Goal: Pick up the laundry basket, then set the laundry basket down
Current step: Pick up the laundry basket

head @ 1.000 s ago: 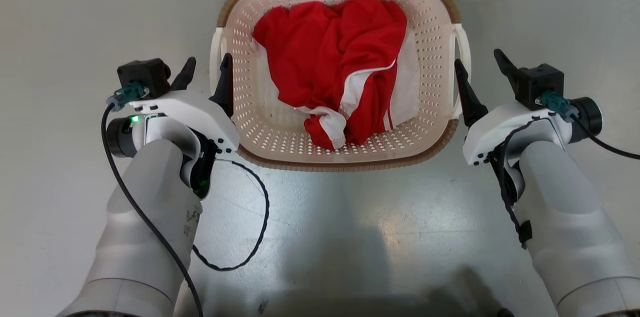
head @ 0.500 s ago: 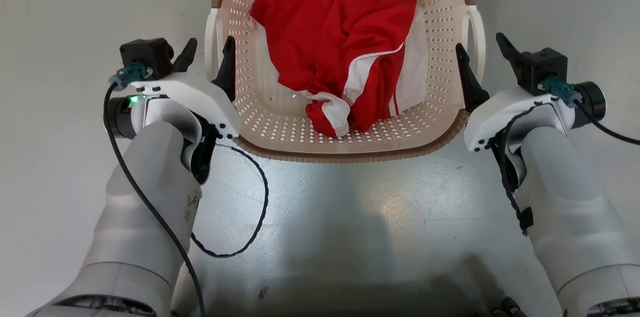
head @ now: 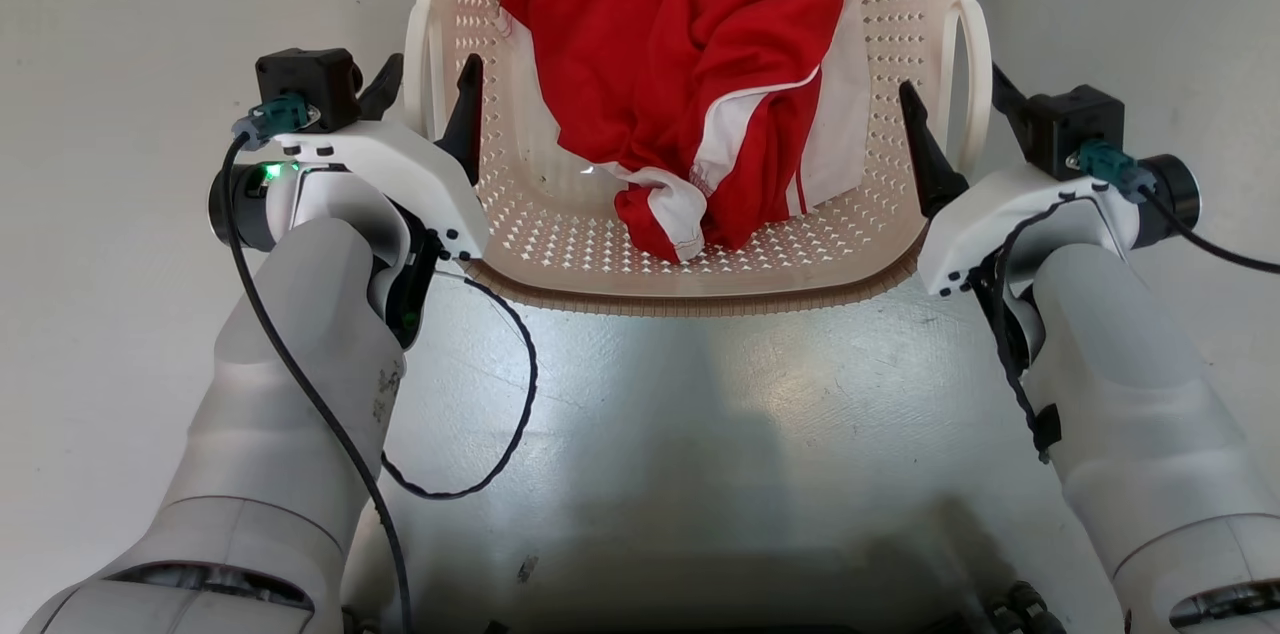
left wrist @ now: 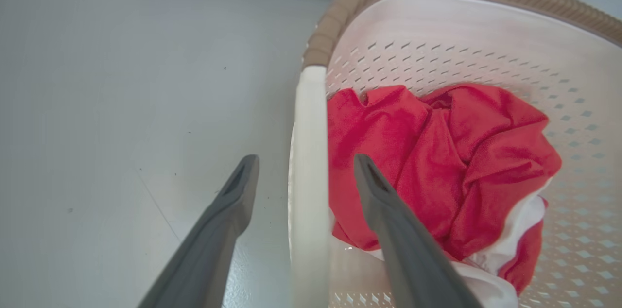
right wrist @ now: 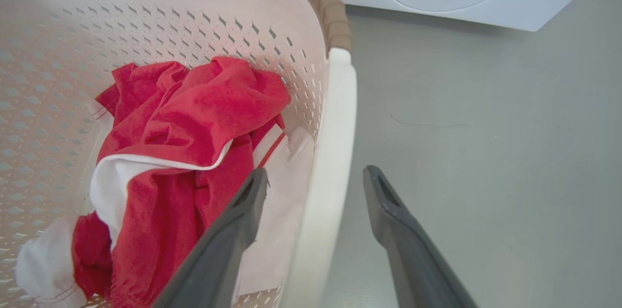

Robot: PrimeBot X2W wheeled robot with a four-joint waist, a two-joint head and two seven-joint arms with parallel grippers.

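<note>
Laundry basket (head: 690, 292): far rim cut off; mouth up, long axis left-right. Left pincer (head: 430, 74), right pincer (head: 950, 84) wide open, each straddling 1 handle (head: 412, 44), nothing clamped.

Head camera looks steeply down on the laundry basket (head: 700, 302). Wrist cameras sit close at its opposite sides, both seeing its inside.

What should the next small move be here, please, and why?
The left fingers stand open astride the left handle of the basket, the right fingers astride its right handle; so I would probably close both pairs on the handles before any lift.
</note>
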